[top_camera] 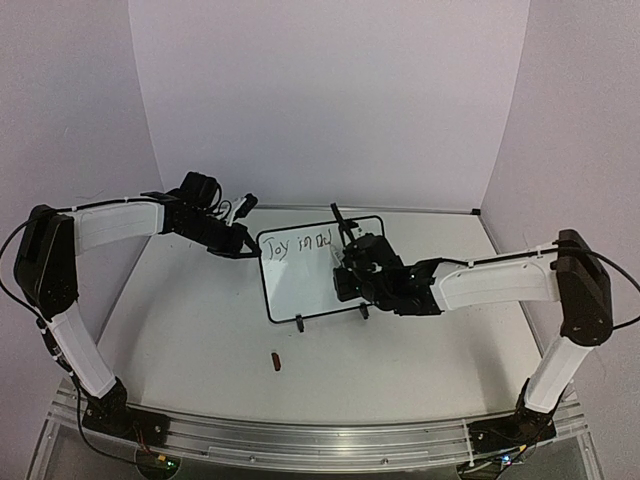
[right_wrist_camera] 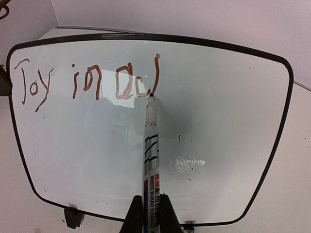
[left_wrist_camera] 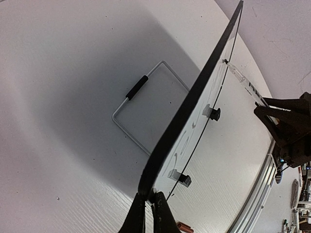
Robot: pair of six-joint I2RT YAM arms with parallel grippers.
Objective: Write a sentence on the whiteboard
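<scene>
The whiteboard [top_camera: 310,275] stands tilted mid-table on two black clip feet, with a thin black frame [right_wrist_camera: 146,37]. Red-brown letters reading "Joy in" and several more strokes [right_wrist_camera: 87,85] run along its top. My left gripper [top_camera: 243,243] is shut on the board's top left corner; in the left wrist view its jaws [left_wrist_camera: 149,201] pinch the black edge [left_wrist_camera: 189,107]. My right gripper [right_wrist_camera: 149,213] is shut on a whiteboard marker [right_wrist_camera: 150,155], whose tip [right_wrist_camera: 151,97] touches the board at the bottom of the last stroke.
A small red marker cap [top_camera: 275,361] lies on the table in front of the board. A wire stand [left_wrist_camera: 146,104] with a black sleeve props the board from behind. The table's metal rail [top_camera: 320,440] runs along the near edge; walls close in at the back and sides.
</scene>
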